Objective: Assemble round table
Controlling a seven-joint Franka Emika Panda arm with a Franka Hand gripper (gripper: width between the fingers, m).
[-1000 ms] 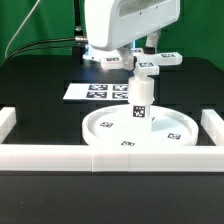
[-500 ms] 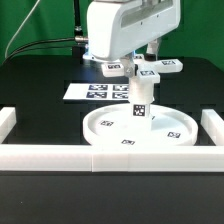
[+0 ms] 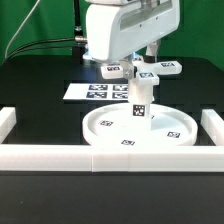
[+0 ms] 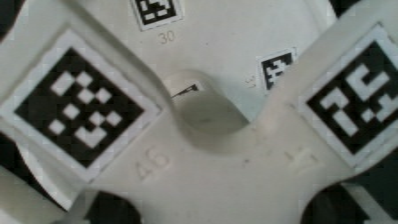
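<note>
The large round disc (image 3: 105,130) lies flat on the black table. The short post (image 3: 141,101) stands upright on its middle, with tags on its side. The cross-shaped foot piece (image 3: 151,74) sits on top of the post, its tagged arms sticking out to both sides. My gripper (image 3: 139,62) reaches down from above and is shut on the foot piece; its fingers are mostly hidden by the hand. In the wrist view the foot piece (image 4: 205,130) fills the picture, with two big tags on its arms, and the gripper (image 4: 214,216) holds it at its waist.
The marker board (image 3: 92,91) lies behind the disc toward the exterior view's left. White border rails run along the front (image 3: 130,156), the left (image 3: 8,122) and the right (image 3: 213,126). Cables hang at the back left.
The foot piece has moved slightly lower with the gripper. The disc and post stay in place.
</note>
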